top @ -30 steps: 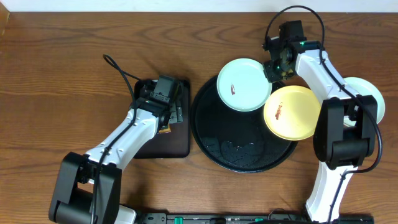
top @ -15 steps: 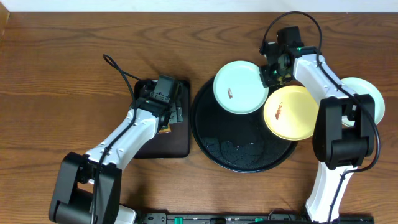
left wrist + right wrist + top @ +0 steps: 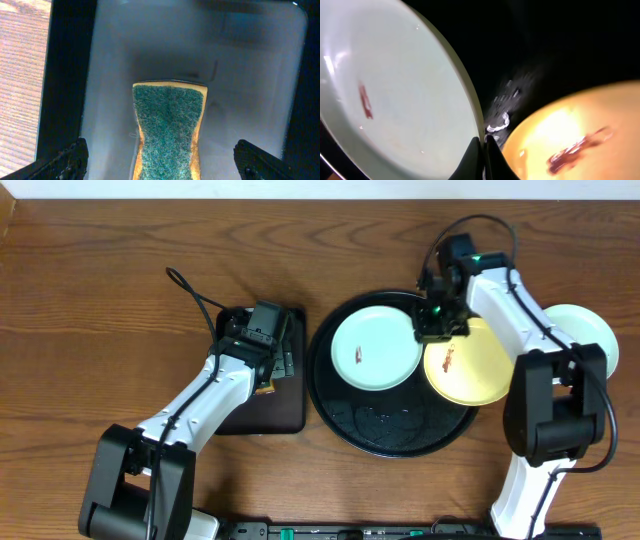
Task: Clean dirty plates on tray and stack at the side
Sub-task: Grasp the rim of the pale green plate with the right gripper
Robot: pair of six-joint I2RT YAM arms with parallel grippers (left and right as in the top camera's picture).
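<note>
The smeared pale mint-blue round plate [image 3: 375, 350] is held just above the large round black tray [image 3: 390, 435], close to the pale yellow plate [image 3: 470, 370]. The right gripper [image 3: 437, 325] is pinching its rim, jaws closed. The left gripper [image 3: 268, 370] is hovering wide-jawed over a green sponge [image 3: 169, 125] in a rectangular black tray [image 3: 285, 415] on the brown wooden table [image 3: 100, 280].

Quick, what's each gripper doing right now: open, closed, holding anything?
Left gripper: jaws open, holding nothing, above the green-and-yellow rectangular sponge.
Right gripper: jaws shut on the rim of the pale mint-blue round plate.
</note>
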